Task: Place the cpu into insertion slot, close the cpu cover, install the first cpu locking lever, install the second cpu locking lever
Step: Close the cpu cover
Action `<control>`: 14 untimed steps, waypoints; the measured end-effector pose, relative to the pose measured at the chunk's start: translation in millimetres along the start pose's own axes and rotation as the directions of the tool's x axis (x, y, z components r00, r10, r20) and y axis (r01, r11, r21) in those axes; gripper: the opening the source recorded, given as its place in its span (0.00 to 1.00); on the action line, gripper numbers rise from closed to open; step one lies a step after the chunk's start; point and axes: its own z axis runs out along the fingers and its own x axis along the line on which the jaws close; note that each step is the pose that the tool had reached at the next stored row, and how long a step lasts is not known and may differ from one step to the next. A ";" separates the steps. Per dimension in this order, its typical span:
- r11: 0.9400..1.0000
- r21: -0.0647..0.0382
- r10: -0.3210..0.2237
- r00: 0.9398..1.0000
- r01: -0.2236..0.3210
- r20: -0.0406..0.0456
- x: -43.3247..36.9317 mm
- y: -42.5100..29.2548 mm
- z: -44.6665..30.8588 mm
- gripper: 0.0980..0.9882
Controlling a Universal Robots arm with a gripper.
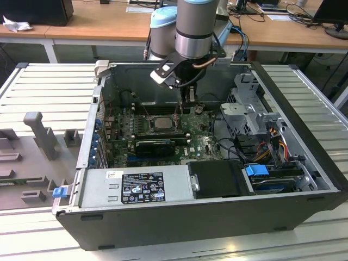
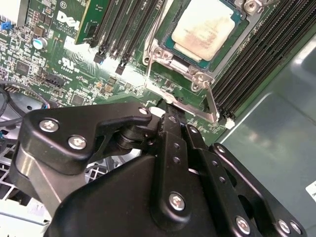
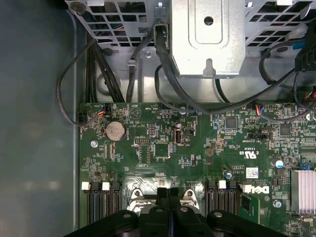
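Obs: the cpu [image 2: 202,30] lies flat in the insertion slot [image 2: 183,63], dull silver top facing up. The cpu cover [image 2: 159,53] looks to be down around it, its window framing the chip. So placing the chip and closing the cover read as done, judging from how the frame sits.

Lever: a thin silvery locking lever [image 2: 190,107] runs along the socket edge nearest me. I cannot tell whether it is hooked under its catch.

My gripper [image 2: 168,118] hangs low over the motherboard [image 3: 197,148], tip just beside that lever bar. Fingers are pressed together with only a seam between them in both wrist views, and I see nothing pinched. Judgement: a narrow closed tip suits this spot, because the socket is hemmed in by long black memory slots [image 2: 256,54] on either flank, and a shut tip can bear on a wire bar better than a spread one. Whether the tip actually touches the bar is hidden by my own fingers.

Surroundings: in the exterior view my arm comes straight down into the open computer case [image 1: 304,109], with the metal drive cage [image 3: 207,39] well apart from the socket
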 end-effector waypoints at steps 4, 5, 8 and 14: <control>1.000 0.000 0.000 1.000 0.000 0.000 0.0 -1.9 -0.1 0.01; 1.000 0.000 0.000 1.000 0.000 0.000 0.0 -2.5 -0.1 0.01; 1.000 0.000 0.000 1.000 0.000 0.000 -0.1 -5.2 -0.2 0.01; 1.000 0.000 0.000 1.000 0.000 0.000 -0.1 -8.6 -0.3 0.01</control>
